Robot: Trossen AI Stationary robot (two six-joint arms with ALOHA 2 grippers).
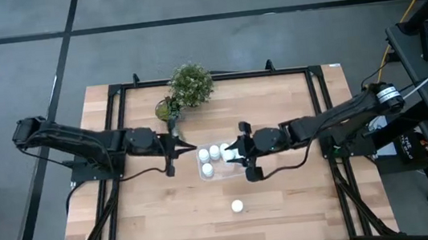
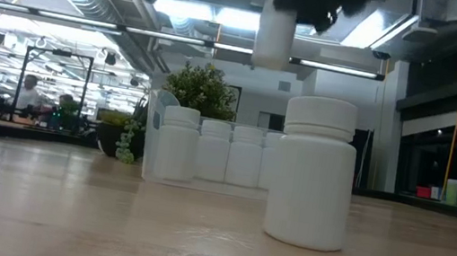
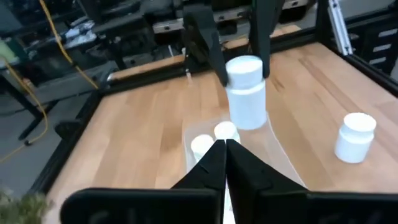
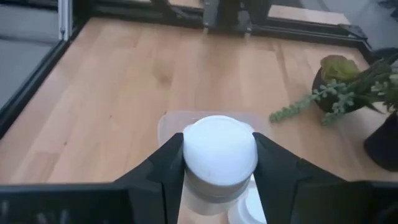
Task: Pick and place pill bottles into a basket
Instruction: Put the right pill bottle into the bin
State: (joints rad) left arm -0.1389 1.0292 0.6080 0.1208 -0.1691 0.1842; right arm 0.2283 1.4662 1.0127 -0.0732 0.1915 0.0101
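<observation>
My right gripper (image 1: 232, 149) is shut on a white pill bottle (image 3: 246, 93) and holds it above the clear basket (image 1: 221, 170). The held bottle also shows in the low view (image 2: 275, 30). Several white bottles (image 1: 210, 153) stand upright in the basket on their bases. One more bottle (image 1: 238, 206) stands on the table nearer the front edge. My left gripper (image 3: 225, 149) is shut and empty at the basket's left end. My right gripper pinches the bottle's cap end (image 4: 219, 146) between its two fingers, one on each side. The fingers (image 3: 210, 43) slant down from the table's right. The bottle hangs upright below them, clear of the basket. My left gripper: its tips do not touch the basket.
A small potted green plant (image 1: 190, 85) stands at the far side behind the basket, with a trailing sprig (image 4: 298, 106) toward it. A black frame (image 1: 114, 91) runs round the wooden table. The loose bottle (image 2: 314, 173) stands close before the low camera.
</observation>
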